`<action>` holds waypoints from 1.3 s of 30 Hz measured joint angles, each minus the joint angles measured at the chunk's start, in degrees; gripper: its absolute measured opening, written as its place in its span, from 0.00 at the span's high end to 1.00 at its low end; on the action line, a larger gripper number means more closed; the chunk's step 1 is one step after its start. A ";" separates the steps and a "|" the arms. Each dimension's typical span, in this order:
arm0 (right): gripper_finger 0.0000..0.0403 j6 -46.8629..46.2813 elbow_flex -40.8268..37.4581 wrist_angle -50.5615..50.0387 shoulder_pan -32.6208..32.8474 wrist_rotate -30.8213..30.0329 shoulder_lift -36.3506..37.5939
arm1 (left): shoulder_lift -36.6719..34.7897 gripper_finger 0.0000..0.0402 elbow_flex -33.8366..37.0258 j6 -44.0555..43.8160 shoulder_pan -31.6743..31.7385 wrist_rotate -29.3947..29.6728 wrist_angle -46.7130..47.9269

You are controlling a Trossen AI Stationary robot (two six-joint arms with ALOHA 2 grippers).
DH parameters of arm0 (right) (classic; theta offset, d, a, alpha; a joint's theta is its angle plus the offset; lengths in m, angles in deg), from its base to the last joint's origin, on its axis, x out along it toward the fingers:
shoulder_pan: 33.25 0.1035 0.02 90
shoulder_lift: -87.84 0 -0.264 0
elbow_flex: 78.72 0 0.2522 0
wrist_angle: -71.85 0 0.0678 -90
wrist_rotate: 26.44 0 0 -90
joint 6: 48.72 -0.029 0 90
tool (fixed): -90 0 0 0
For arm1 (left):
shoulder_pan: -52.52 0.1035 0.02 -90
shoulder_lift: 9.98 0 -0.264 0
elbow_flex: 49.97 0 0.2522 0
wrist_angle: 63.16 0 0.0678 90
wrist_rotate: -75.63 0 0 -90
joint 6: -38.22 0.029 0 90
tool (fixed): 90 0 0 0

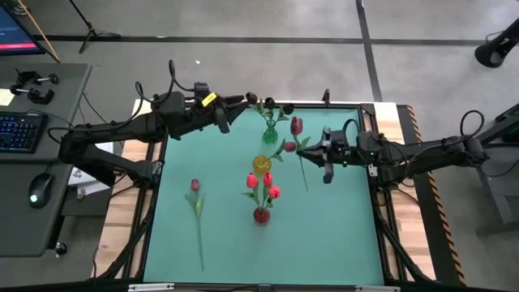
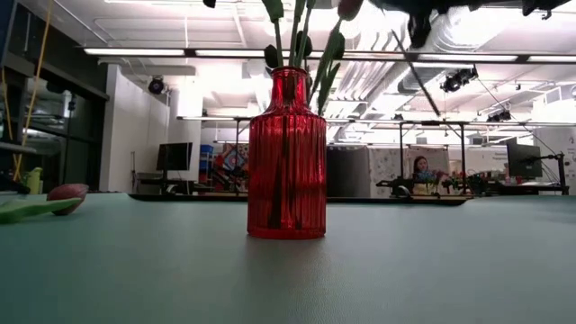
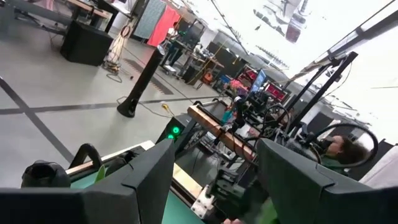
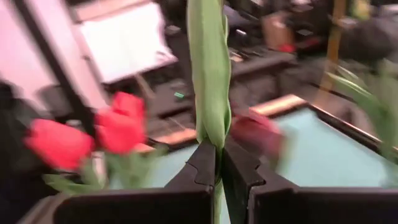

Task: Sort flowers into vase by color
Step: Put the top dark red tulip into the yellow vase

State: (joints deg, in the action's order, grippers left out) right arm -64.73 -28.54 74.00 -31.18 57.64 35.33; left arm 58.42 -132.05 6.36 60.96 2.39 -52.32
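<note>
My right gripper (image 1: 311, 151) (image 4: 219, 163) hangs over the table's right half, shut on a tulip with a crimson head (image 1: 296, 126). My left gripper (image 1: 242, 105) (image 3: 214, 158) is open, high near the far edge, left of the green vase (image 1: 270, 134), which holds near-black tulips (image 1: 268, 104). The yellow vase (image 1: 261, 164) stands mid-table with a crimson tulip (image 1: 289, 147) leaning out. The red vase (image 1: 261, 215) (image 2: 287, 162) holds bright red tulips (image 1: 261, 183) (image 4: 118, 127). One dark pink tulip (image 1: 195, 186) (image 2: 67, 193) lies flat on the mat at the left. My right gripper pinches the tulip's green stem (image 4: 212, 134), where a leaf wraps it, between its two fingers. The fingers come level from the table's right and lie across the stem. The flower is lifted clear, its head toward the far edge and its stem end (image 1: 306, 186) toward the near edge.
The green mat (image 1: 340, 235) has bare room at its near right and near left. Dark frame rails (image 1: 381, 211) run along the table's sides. A desk with keyboard and mouse (image 1: 20, 130) stands left of the table. A person (image 2: 421, 169) sits far off in the room.
</note>
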 joint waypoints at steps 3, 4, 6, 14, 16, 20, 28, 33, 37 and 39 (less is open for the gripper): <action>1.00 1.44 0.00 5.34 0.12 4.59 -0.02 | 0.00 0.45 0.00 0.14 0.00 -0.13 0.04; 1.00 2.25 0.00 7.48 0.40 5.10 -0.02 | 0.00 0.45 0.00 0.15 0.00 -0.13 0.03; 1.00 5.24 0.02 11.68 1.12 5.17 -0.02 | 0.00 0.45 0.00 0.17 0.00 -0.13 0.04; 1.00 15.25 0.02 27.54 3.38 5.50 -1.26 | 0.00 0.45 0.00 0.15 0.00 -0.13 0.07; 1.00 17.22 0.02 30.07 3.93 5.54 -2.82 | 0.00 0.45 0.00 0.18 0.00 -0.13 0.07; 1.00 20.93 0.02 31.99 4.26 5.58 -7.55 | 0.00 0.45 0.00 1.09 0.00 -0.12 0.09; 1.00 23.78 0.02 42.32 2.93 5.56 -18.07 | 0.00 0.45 0.00 3.18 0.00 -0.73 0.09; 1.00 24.05 1.83 43.57 1.19 5.56 -22.97 | 0.00 0.45 0.00 3.58 0.00 -3.10 0.09; 1.00 25.33 3.79 43.53 -0.46 6.16 -26.84 | 0.00 0.45 0.00 3.58 0.00 -3.28 0.07; 1.00 25.20 4.54 43.62 -1.38 6.47 -28.57 | 0.00 0.45 0.00 3.58 0.00 -3.30 0.09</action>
State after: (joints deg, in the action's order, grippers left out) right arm -39.53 -23.99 117.61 -32.56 64.10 6.76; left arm 58.42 -132.05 9.94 60.96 -0.91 -52.23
